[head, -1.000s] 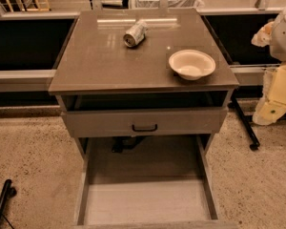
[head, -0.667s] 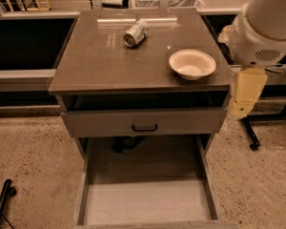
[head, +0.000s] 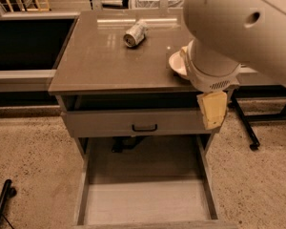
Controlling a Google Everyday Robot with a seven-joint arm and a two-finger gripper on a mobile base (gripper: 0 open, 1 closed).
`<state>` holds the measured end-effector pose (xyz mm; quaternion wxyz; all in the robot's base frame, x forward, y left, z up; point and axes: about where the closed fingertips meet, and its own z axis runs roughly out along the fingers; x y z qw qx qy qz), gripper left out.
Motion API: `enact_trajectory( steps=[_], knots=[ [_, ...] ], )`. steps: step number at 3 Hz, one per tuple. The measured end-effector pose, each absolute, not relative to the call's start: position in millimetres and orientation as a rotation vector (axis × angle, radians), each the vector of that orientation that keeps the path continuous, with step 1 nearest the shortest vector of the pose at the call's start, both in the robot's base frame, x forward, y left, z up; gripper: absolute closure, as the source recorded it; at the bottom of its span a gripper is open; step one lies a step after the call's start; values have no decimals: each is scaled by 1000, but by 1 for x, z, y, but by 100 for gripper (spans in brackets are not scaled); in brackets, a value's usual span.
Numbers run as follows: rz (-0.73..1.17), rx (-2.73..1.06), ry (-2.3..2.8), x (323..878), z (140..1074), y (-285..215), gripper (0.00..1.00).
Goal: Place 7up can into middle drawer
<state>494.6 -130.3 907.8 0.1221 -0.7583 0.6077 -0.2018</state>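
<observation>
The 7up can lies on its side near the back of the cabinet top. The middle drawer is pulled out at the bottom of the view, and its pale floor is bare. My white arm fills the upper right, over the cabinet's right edge. A yellowish part hangs below it. That is part of my gripper. The can is well left of the arm and nothing touches it.
A cream bowl on the right of the top is mostly hidden by the arm. A grey drawer front with a black handle sits above the open drawer. There is a dark bin at left, a wheeled stand leg at right, and a black rod at bottom left.
My arm has swung in from the right edge to over the cabinet's right side and now covers most of the bowl. The can and the drawers have not moved.
</observation>
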Motion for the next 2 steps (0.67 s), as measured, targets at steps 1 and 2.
enact_trajectory(
  steps=[1, 2],
  knots=[
    [-508, -2233, 1724, 516, 914, -131, 0],
    [-479, -2281, 1564, 571, 926, -132, 0]
  ],
)
